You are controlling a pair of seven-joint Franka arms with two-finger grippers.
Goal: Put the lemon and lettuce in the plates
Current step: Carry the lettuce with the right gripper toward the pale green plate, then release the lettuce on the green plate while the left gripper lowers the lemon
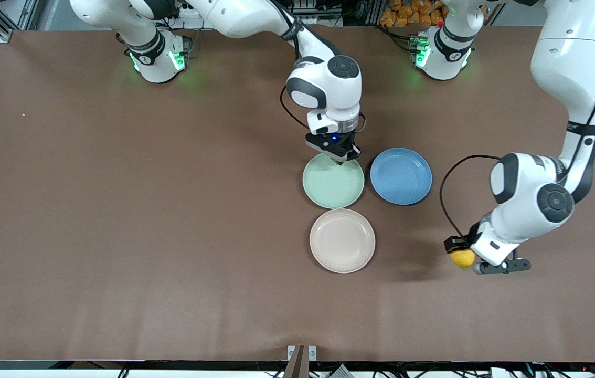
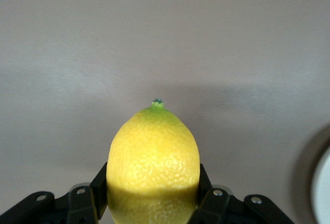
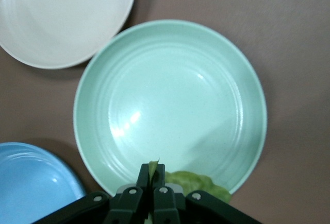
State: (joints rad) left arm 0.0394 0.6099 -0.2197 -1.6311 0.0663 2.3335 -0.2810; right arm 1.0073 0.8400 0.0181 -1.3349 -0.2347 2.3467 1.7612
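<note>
Right gripper (image 1: 340, 156) hangs over the mint green plate (image 1: 333, 184), at that plate's 12 o'clock rim in the front view. Its fingers (image 3: 144, 183) are pressed together, pinching the lettuce (image 3: 198, 182); the leaf hangs under the gripper, above the rim of the mint green plate (image 3: 170, 105).

Left gripper (image 1: 464, 257) is over bare table (image 1: 119, 210) toward the left arm's end, at about 3 o'clock from the beige plate (image 1: 342, 240) and well apart from it. Its fingers (image 2: 95, 195) clamp the lemon (image 2: 153, 165) on both flanks, green stem tip pointing away from the wrist; lemon (image 1: 462, 258) is off the table.

3 plates sit close together: beige plate nearest the front camera, mint green plate just above it at 12 o'clock, blue plate (image 1: 401, 176) beside the mint one at 3 o'clock
</note>
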